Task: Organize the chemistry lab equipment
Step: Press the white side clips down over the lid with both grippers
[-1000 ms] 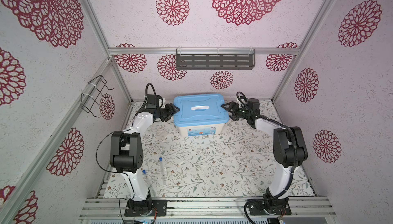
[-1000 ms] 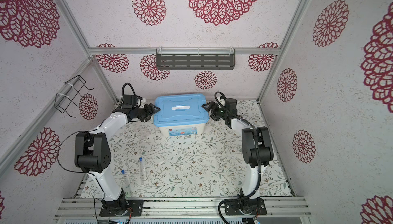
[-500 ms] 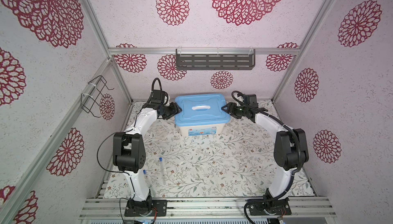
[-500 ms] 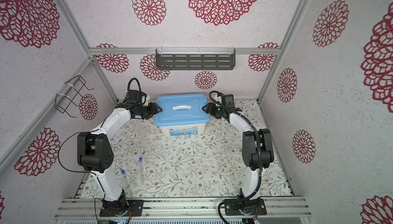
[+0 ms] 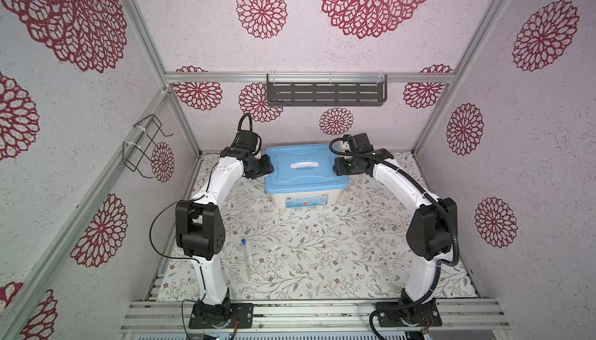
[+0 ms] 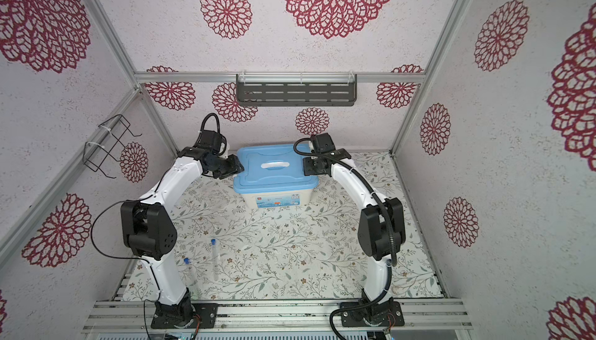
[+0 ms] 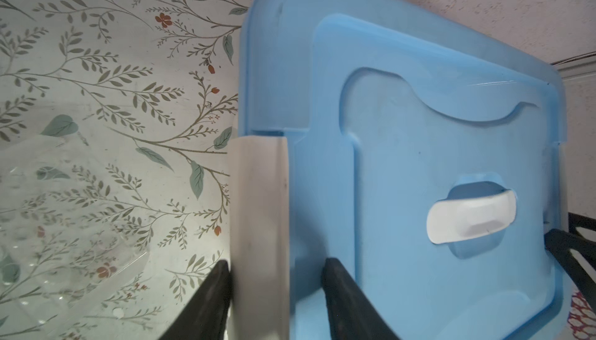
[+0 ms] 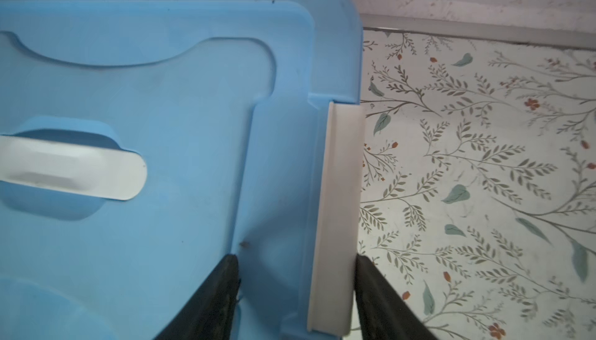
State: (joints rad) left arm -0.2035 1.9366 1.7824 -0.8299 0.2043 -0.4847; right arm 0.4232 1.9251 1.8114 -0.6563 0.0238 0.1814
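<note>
Black jaws of left gripper [image 7: 275, 262] and right gripper [image 8: 295, 257] stood part-open, each astride a white latch [image 7: 258, 193] of the box [image 5: 304, 190], not clamped. Well apart, on the mat [image 6: 290, 225], lay a blue-capped tube [image 6: 214, 261] and a second tube [image 6: 186, 261]: light, slick, probably brittle; pinch mid-barrel.

- A robot test cell: aluminium frame bars [image 5: 309, 77] box in a small booth.
- The walls [image 5: 193, 32] carry red rosette paper, and the worktop [image 5: 306, 241] has a leaf-print sheet, like a stage set.
- The left arm [image 5: 222, 177] and right arm [image 5: 396, 183] are bolted to a slotted rail [image 5: 309, 312] along the worktop's near edge.
- A grey slotted shelf [image 5: 325, 94] hangs on the back wall and a wire rack [image 5: 145, 148] on the left wall.
- A blue-capped tube [image 5: 246, 260], lab ware, lies towards the worktop's near left corner.
</note>
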